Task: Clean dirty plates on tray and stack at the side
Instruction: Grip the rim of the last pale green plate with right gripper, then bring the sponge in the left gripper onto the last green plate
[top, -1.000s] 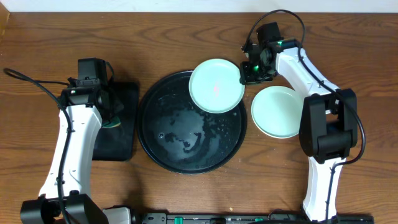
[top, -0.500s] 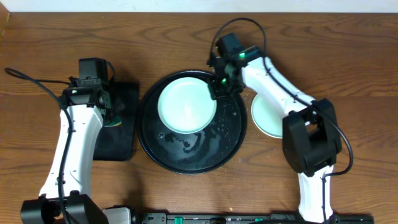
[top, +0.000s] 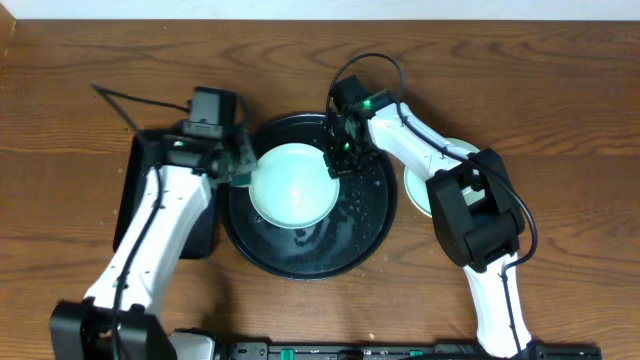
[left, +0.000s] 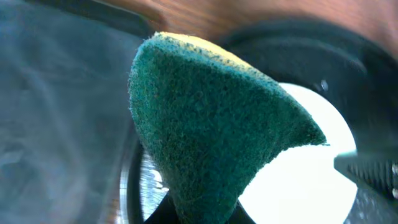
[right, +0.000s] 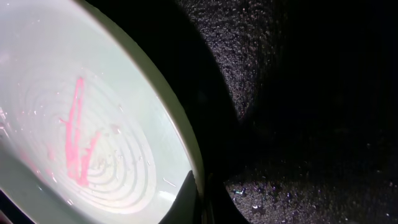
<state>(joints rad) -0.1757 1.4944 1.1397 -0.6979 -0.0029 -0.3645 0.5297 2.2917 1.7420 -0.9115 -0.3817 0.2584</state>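
A pale mint-blue plate (top: 292, 185) with pink smears (right: 74, 140) lies over the round black tray (top: 310, 252). My right gripper (top: 338, 165) is shut on the plate's right rim (right: 186, 155). My left gripper (top: 238, 172) is shut on a green scouring sponge with a yellow back (left: 211, 130), held at the plate's left edge. The plate shows bright white behind the sponge in the left wrist view (left: 305, 180). A second mint-blue plate (top: 420, 190) lies on the table right of the tray, partly under my right arm.
A smaller rectangular black tray (top: 140, 180) lies left of the round tray, under my left arm. Water drops and wet streaks cover the round tray's floor (right: 298, 93). Cables loop above both wrists.
My left arm has swung right from the rectangular tray, bringing the sponge to the plate's left edge. My right gripper has shifted slightly left and down with the plate over the tray.
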